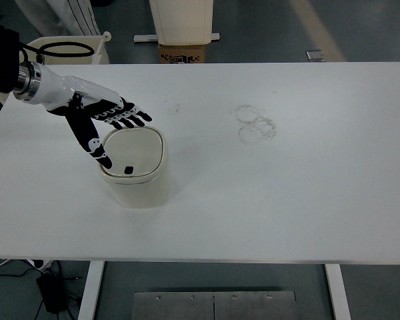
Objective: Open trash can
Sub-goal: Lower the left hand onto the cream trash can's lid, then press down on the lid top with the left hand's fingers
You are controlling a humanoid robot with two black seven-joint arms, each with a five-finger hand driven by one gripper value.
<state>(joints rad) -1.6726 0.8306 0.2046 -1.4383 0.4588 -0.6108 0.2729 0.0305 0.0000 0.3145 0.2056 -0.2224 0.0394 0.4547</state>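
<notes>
In the top view, a cream trash can (137, 170) stands on the white table (287, 187), toward the table's left half and a little nearer the robot's edge than the middle. Its lid (135, 152) is down and looks flush with the rim, with a small dark button (129, 169) near the lid's near edge.

The left hand (103, 123) reaches in from the upper left and hangs over the can's far-left corner. It holds nothing: four fingers (130, 119) lie straight and together over the lid's far edge, while the thumb (93, 143) stretches out apart from them, its tip at the lid's left rim, just beside the button. Whether the tip touches the lid cannot be told from this angle. The right arm does not show.

The step in hand seems to be lining up for the press, since the can is not yet open. The next move likely calls for shifting a fingertip a little rightward onto the button and pushing straight down, without nudging the light can across the table.
</notes>
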